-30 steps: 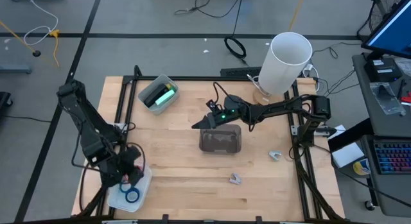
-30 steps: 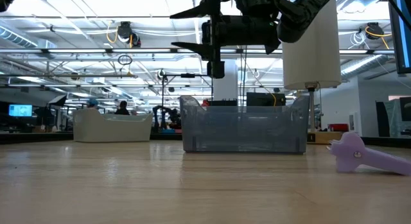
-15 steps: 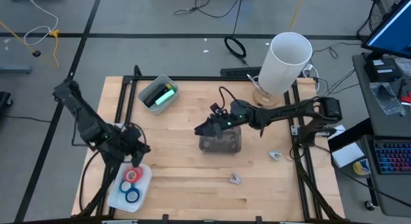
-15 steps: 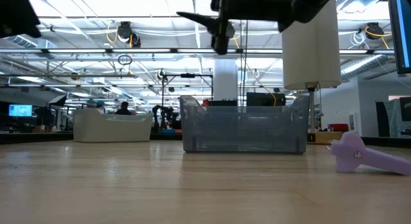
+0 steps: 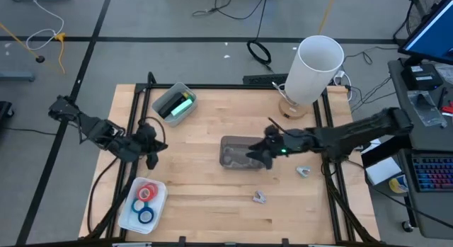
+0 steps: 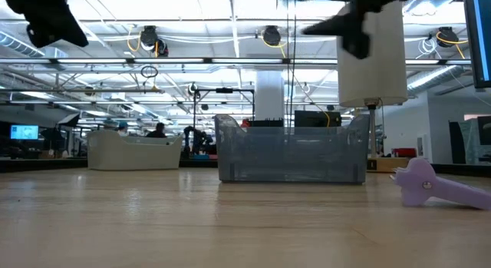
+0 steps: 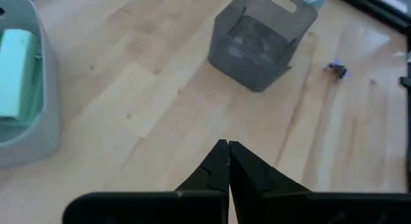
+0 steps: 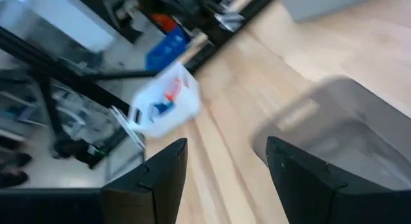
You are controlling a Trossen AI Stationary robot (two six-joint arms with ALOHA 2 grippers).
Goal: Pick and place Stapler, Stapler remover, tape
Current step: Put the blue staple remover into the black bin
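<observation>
Sorted desk items are sitting in separate bins, both arms carrying nothing.

The stapler [image 5: 181, 105] is lying in the grey bin [image 5: 168, 95]; the tape [image 5: 145, 203] is resting in the white tray [image 5: 160, 192]. The left gripper [image 7: 223, 167], jaws pressed together, is hanging between them. The right gripper [image 8: 226, 161], jaws half open, is hovering by the seemingly unfilled dark bin [image 5: 225, 143].

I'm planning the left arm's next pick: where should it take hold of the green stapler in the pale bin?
Grip the stapler across its narrow width, near mid-length, probably coming straight down from above. It lies flat in the pale bin, whose walls block a sideways approach. The left hand is shut and would have to open first.
</observation>
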